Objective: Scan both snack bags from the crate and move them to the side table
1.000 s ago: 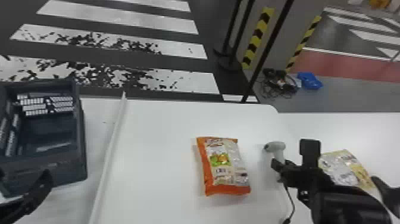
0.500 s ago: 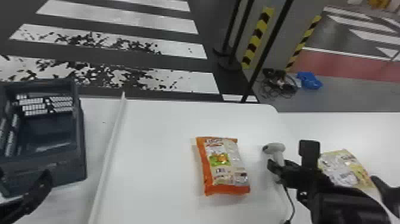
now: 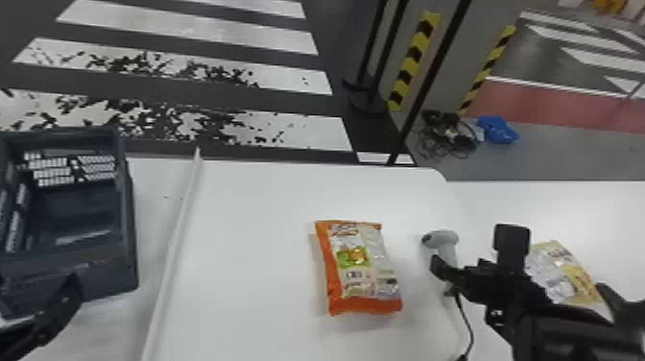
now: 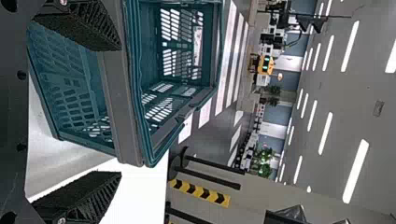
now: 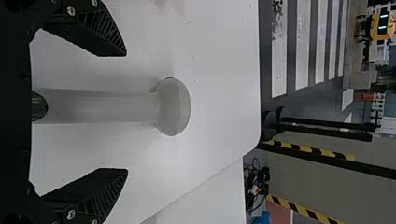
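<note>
An orange snack bag (image 3: 357, 266) lies flat on the white table. To its right stands the scanner (image 3: 446, 242), with my right gripper (image 3: 444, 283) around its handle. A yellow snack bag (image 3: 561, 273) lies on the side table, partly behind the right arm. At the lower left, my left gripper (image 3: 41, 307) stands by the crate (image 3: 127, 230). The right wrist view has the scanner (image 5: 173, 107) between the spread fingers of my right gripper (image 5: 126, 112), not touching them. In the left wrist view my left gripper (image 4: 120, 109) is open in front of the crate (image 4: 130, 93).
A raised white strip (image 3: 175, 245) runs along the table between the crate and the orange bag. The scanner's cable (image 3: 468, 326) trails toward the front edge. Black poles (image 3: 427, 86) stand behind the table, with cables and a blue bag (image 3: 496, 129) on the floor.
The scanner's head has shifted slightly left, and my right gripper has moved a little to the right. The orange bag and left arm keep their places.
</note>
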`<move>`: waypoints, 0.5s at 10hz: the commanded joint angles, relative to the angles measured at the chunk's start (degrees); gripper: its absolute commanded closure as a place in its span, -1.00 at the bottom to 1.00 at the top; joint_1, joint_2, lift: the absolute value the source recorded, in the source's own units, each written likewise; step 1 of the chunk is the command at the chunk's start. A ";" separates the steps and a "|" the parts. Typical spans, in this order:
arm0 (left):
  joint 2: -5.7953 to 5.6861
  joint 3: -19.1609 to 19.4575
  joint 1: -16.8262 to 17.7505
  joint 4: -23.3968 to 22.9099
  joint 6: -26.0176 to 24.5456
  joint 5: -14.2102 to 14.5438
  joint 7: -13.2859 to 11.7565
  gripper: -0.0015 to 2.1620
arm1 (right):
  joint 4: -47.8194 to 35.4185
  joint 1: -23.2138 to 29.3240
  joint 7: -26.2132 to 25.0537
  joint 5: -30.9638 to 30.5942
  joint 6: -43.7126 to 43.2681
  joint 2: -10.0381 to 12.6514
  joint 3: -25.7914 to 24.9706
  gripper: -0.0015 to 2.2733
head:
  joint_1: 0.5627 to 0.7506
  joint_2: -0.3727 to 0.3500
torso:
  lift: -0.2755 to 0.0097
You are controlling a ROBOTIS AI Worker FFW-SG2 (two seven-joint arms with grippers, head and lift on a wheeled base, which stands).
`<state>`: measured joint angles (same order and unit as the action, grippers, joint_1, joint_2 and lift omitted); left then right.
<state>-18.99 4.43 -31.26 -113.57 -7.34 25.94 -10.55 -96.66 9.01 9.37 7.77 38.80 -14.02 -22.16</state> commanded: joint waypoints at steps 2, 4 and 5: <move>-0.09 -0.12 0.06 0.02 0.00 -0.02 0.00 -0.96 | -7.84 3.82 2.50 7.35 4.58 0.31 -2.98 -0.90 | 0.41 -0.73 | 0.24; -0.17 -0.21 0.15 -0.07 0.00 -0.02 0.00 -0.96 | -10.74 4.79 6.72 12.62 9.68 1.10 -4.56 -0.90 | 0.41 -0.68 | 0.24; -0.26 -0.21 0.06 -0.07 0.00 0.07 0.09 -0.96 | -11.00 4.88 9.09 15.26 12.14 1.36 -5.08 -0.90 | 0.41 -0.62 | 0.24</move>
<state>-19.22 4.22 -31.12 -113.65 -7.34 25.94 -10.47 -107.38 13.78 18.26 21.47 49.53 -12.79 -26.94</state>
